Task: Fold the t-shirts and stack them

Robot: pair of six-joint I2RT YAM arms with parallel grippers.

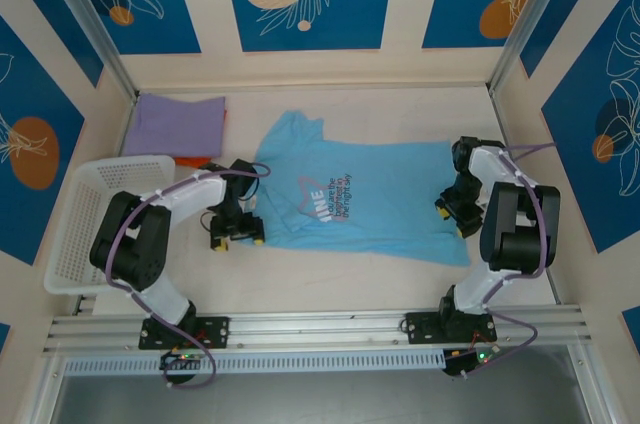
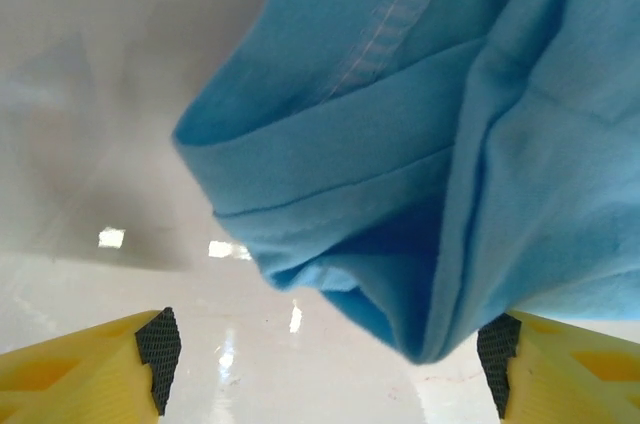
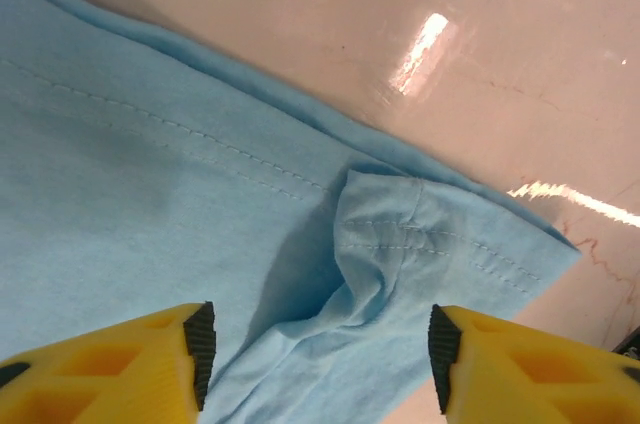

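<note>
A pale, glossy table (image 1: 330, 269) sits between walls of blue leaf-print panels. From above, the sky-blue t-shirt (image 1: 350, 199) lies spread mid-table, and the lavender t-shirt (image 1: 180, 124) lies folded in the far left corner, near the white basket (image 1: 95, 214). Uneven pulls could skew the fold, since the left gripper (image 1: 237, 234) reaches low to the sleeve side while the right gripper (image 1: 455, 212), its arm doubled back, sits at the hem side. In the left wrist view, the jaws gape around a bunched sleeve, and closing here would probably pinch several layers together. In the right wrist view, the jaws also stand apart over a curled hem corner, so a grab may catch only the top flap.
</note>
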